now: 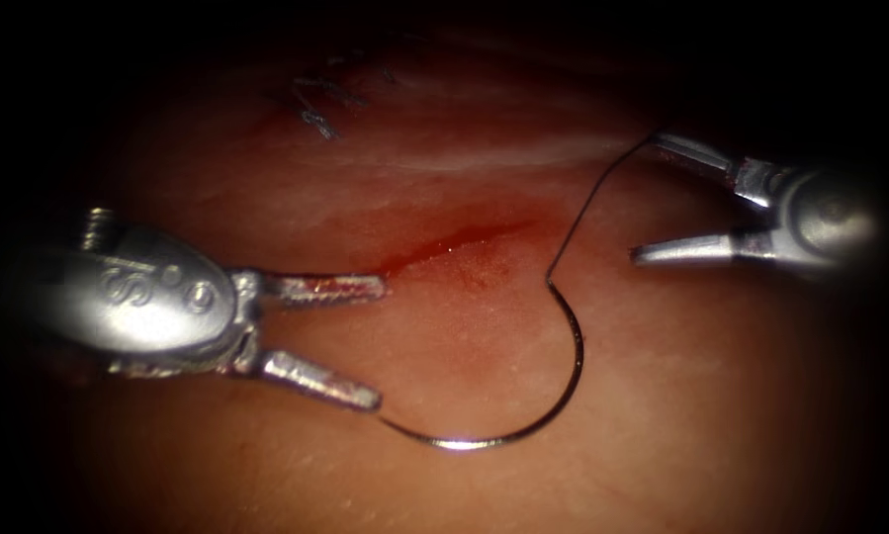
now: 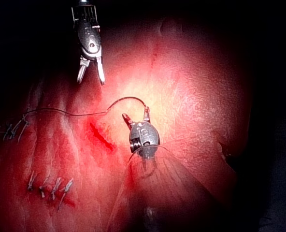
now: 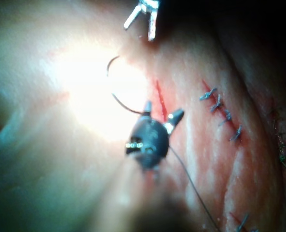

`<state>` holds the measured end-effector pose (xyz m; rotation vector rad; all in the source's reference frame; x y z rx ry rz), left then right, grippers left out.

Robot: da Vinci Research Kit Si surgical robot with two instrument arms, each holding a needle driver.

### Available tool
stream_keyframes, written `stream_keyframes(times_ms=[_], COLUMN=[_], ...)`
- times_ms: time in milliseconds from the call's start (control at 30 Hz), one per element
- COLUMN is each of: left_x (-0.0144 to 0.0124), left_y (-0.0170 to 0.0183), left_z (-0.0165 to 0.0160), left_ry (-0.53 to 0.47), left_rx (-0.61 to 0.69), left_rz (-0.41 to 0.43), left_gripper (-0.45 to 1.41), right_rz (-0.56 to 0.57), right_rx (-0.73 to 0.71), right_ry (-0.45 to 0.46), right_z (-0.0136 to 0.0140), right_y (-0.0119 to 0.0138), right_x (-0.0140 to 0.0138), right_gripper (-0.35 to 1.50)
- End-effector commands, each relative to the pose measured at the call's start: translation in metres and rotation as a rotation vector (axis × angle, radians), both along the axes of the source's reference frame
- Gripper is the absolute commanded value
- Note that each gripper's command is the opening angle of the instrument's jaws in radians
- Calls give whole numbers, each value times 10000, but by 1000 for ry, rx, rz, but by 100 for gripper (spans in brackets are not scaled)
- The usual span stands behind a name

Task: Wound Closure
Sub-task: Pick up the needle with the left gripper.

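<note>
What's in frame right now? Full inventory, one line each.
tissue: one, pink-red pork belly, under everything.
cut: one, red with red fluid, centre, open.
needle: one, dark curved, lying on the tissue surface right of the cut; its tip end lies at the left tool's lower jaw.
thread: one, dark, from the needle's upper end up to the right tool's upper jaw.
older stitches: several dark thread ends, far side, above the cut.
left tool: silver, left of the cut, jaws open, holds nothing.
right tool: silver, right of the cut, jaws open, holds nothing.
</note>
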<state>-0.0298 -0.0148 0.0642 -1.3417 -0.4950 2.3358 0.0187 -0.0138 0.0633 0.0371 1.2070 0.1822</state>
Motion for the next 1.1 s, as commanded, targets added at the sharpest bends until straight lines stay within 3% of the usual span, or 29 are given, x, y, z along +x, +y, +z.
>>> stream_keyframes(times_ms=[33,267,767,1100], left_x=[-7,-19,-35,-43], left_y=[-9,-22,-38,-54], left_z=[9,20,43,68], left_ry=[5,84,124,162], left_rx=[0,14,24,41], left_rz=[4,39,57,101], left_gripper=[27,36,58,52], right_rz=[-3,-3,-7,-8], right_rx=[-5,-6,-5,-4], right_ry=[2,1,5,2], right_z=[4,5,4,4], right_y=[-3,-4,-5,-5], right_x=[7,8,10,10], right_gripper=[76,84,84,83])
